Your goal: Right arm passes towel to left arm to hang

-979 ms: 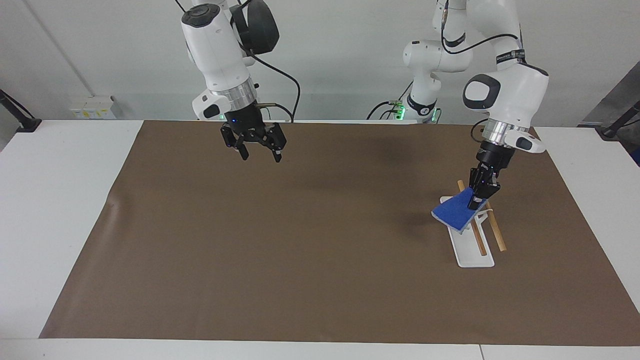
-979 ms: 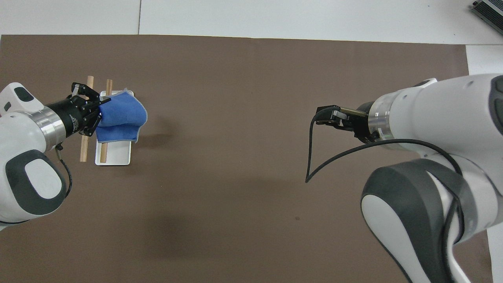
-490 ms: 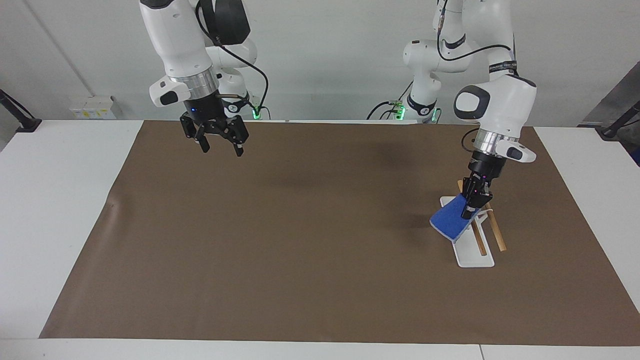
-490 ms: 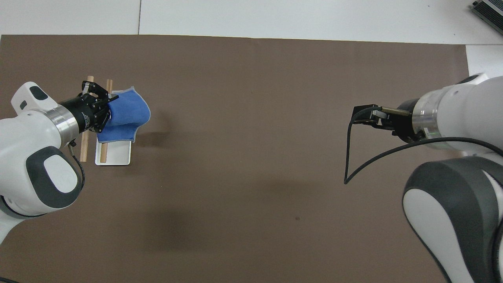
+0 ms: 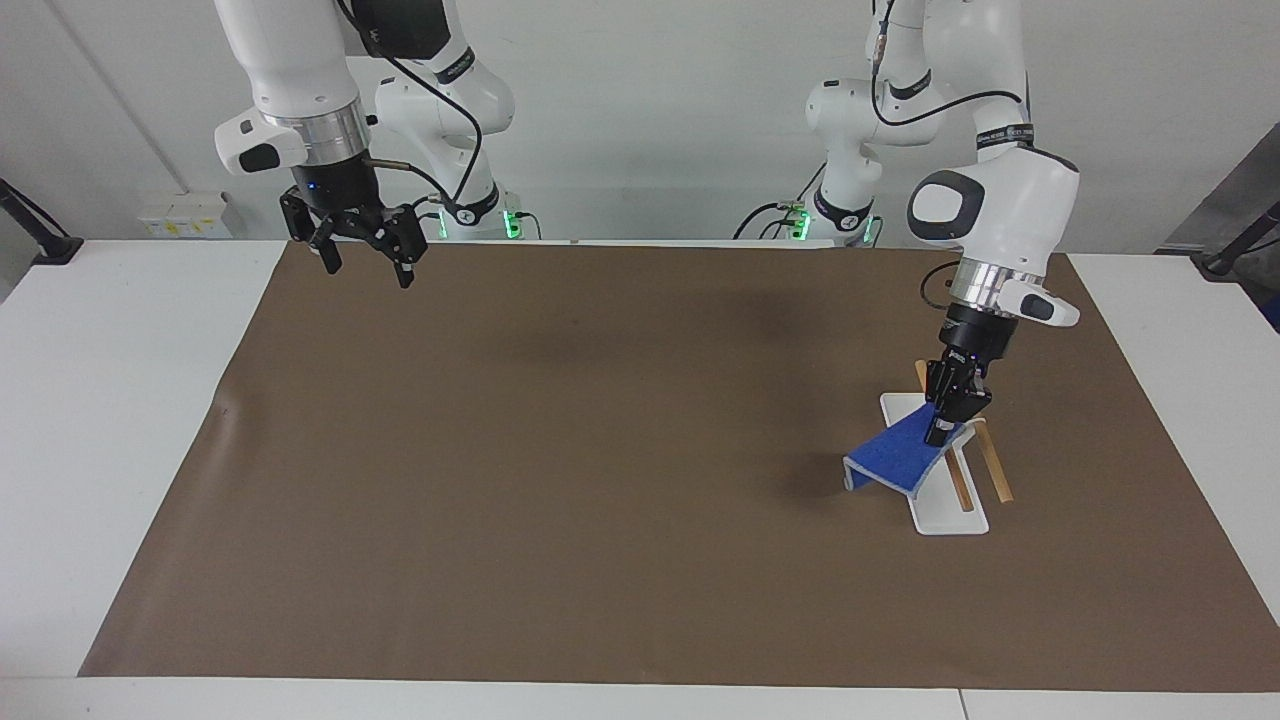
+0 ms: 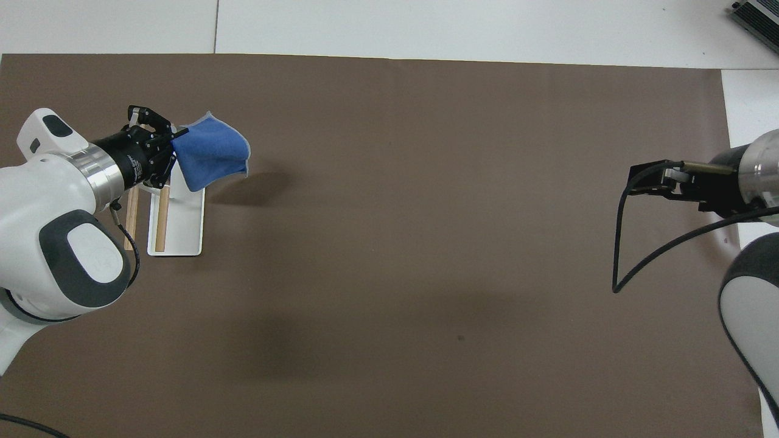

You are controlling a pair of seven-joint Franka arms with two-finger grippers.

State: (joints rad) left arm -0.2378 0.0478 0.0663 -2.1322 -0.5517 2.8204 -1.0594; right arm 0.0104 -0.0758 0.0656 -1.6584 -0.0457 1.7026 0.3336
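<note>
The left hand [image 5: 941,432] hid part of the white stand [image 5: 945,505] and its wooden rods [image 5: 992,461]. Clamped shut on one corner, it held the towel [image 5: 893,461], soft royal-blue cloth with pale edging, hanging in the air above the stand. The right hand [image 5: 366,262] hung spread open over the brown worktop [image 5: 560,450].

My glossy white plastic arm shells [image 5: 1010,195] end in brushed silver metal wrist rings [image 5: 318,132]. The soft royal-blue cloth towel [image 5: 900,455] looks matt, as does the smooth brown paper-like table cover [image 5: 600,480]. The white stand [image 5: 945,515] looks smooth plastic, its rods [image 5: 993,465] plain wood.
</note>
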